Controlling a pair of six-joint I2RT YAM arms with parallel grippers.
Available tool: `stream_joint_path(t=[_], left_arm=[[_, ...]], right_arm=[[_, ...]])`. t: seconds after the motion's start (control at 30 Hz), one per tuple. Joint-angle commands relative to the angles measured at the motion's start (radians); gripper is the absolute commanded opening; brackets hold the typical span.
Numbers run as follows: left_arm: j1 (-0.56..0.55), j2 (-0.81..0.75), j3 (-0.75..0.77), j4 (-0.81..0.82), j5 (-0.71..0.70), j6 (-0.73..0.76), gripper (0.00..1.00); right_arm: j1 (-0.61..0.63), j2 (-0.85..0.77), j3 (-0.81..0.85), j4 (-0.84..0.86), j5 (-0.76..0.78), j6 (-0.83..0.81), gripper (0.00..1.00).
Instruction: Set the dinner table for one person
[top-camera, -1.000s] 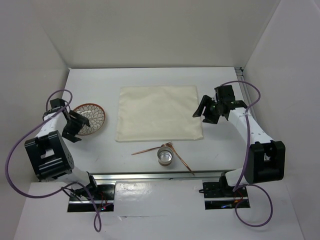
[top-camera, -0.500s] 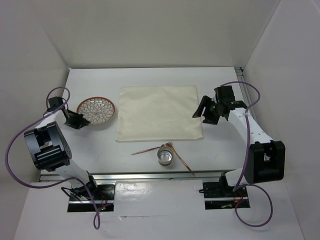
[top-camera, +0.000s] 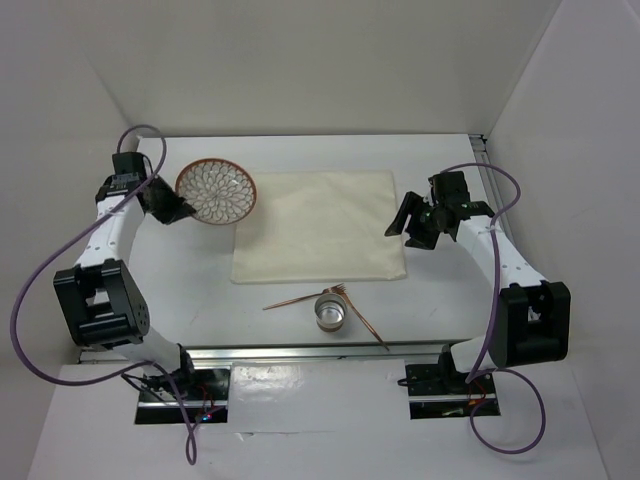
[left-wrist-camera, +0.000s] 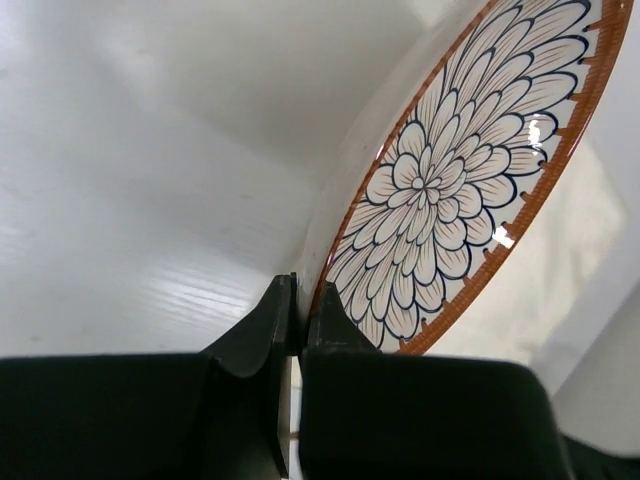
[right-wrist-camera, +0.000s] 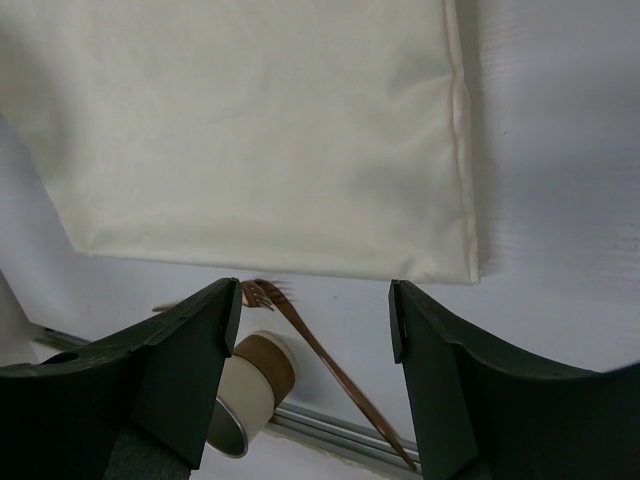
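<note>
My left gripper (top-camera: 176, 208) (left-wrist-camera: 298, 300) is shut on the rim of a plate (top-camera: 217, 191) (left-wrist-camera: 470, 170) with a blue petal pattern and an orange edge. The plate hangs tilted above the dinner table (top-camera: 300, 150), at the left edge of the cream cloth (top-camera: 318, 226) (right-wrist-camera: 250, 130). My right gripper (top-camera: 412, 228) (right-wrist-camera: 312, 300) hovers open at the cloth's right edge, holding nothing. A copper fork (top-camera: 362, 318) (right-wrist-camera: 330, 365) and a metal cup (top-camera: 331, 312) (right-wrist-camera: 245, 395) lie near the front of the table, with a second thin copper utensil (top-camera: 290, 301) beside the cup.
White walls close in the table on the left, back and right. A metal rail (top-camera: 320, 350) runs along the near edge, in front of both arm bases.
My left gripper closed on the plate's rim, lifted it off the table and carried it back and to the right, toward the cloth. The right arm has not moved.
</note>
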Motion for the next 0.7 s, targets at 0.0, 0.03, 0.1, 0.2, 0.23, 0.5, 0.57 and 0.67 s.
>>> stream_joint_path(t=[0.0,0.03,0.1,0.2,0.23,0.5,0.57,0.67], left_arm=[[-0.074,-0.121,0.118,0.082,0.18,0.05,0.0],[-0.099,-0.121,0.173,0.056,0.181,0.059,0.0],[-0.182,-0.076,0.218,0.041,0.181,0.071,0.0],[-0.306,-0.003,0.267,0.053,0.213,0.081,0.0],[-0.335,0.026,0.279,0.062,0.213,0.081,0.0],[-0.525,0.364,0.493,0.09,0.299,0.049,0.0],[-0.558,0.402,0.493,0.104,0.299,0.039,0.0],[-0.581,0.438,0.476,0.131,0.289,0.03,0.0]], right_arm=[[0.009,-0.033,0.028,-0.006,-0.014,0.004,0.72],[0.009,-0.033,0.028,-0.006,-0.014,0.004,0.72],[0.009,-0.033,0.028,-0.006,-0.014,0.004,0.72],[0.009,-0.043,0.028,-0.006,-0.014,0.004,0.72],[0.009,-0.043,0.028,-0.006,-0.014,0.004,0.72],[0.009,-0.084,0.028,-0.049,0.012,0.004,0.72],[0.009,-0.118,0.028,-0.058,0.012,-0.006,0.72],[0.009,-0.13,0.018,-0.083,0.04,-0.015,0.72]])
